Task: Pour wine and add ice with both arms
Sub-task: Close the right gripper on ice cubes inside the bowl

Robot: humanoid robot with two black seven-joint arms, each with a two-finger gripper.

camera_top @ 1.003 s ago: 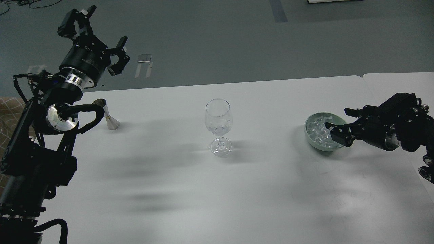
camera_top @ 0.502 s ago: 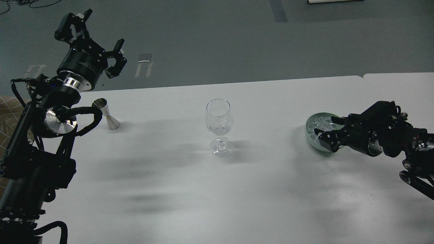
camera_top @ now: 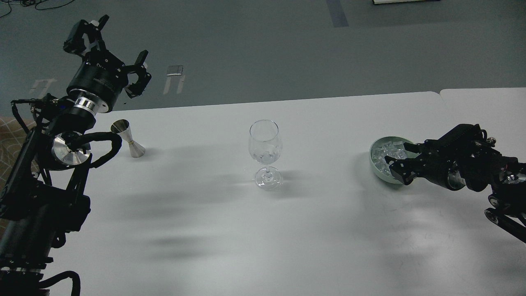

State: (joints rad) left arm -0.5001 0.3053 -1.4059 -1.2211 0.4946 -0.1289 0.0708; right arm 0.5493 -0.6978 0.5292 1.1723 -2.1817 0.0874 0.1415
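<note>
Right gripper [camera_top: 400, 166] down in the green bowl [camera_top: 376, 167] among ice [camera_top: 384, 154], maybe to pick some; grip too dark to tell. Left gripper [camera_top: 109, 53] up high, spread wide, holding nothing. Wine glass [camera_top: 265, 152] mid-table.

Things around the white table

The white table [camera_top: 205, 230] is the landmark: a second white table [camera_top: 485, 100] butts against its right end, a thin seam between them. Beyond the table's far edge lies grey floor [camera_top: 254, 49], with a small pale rectangular marking [camera_top: 174, 70] on the floor past the far-left part of the table, and a darker blue-grey strip [camera_top: 337, 12] further back, past the table's middle-right. Black cables [camera_top: 24, 5] trail on the floor at the far-left corner beyond the table. A patterned tan surface [camera_top: 8, 135] shows just off the table's left end. Soft dark shadows lie across the table's middle.
</note>
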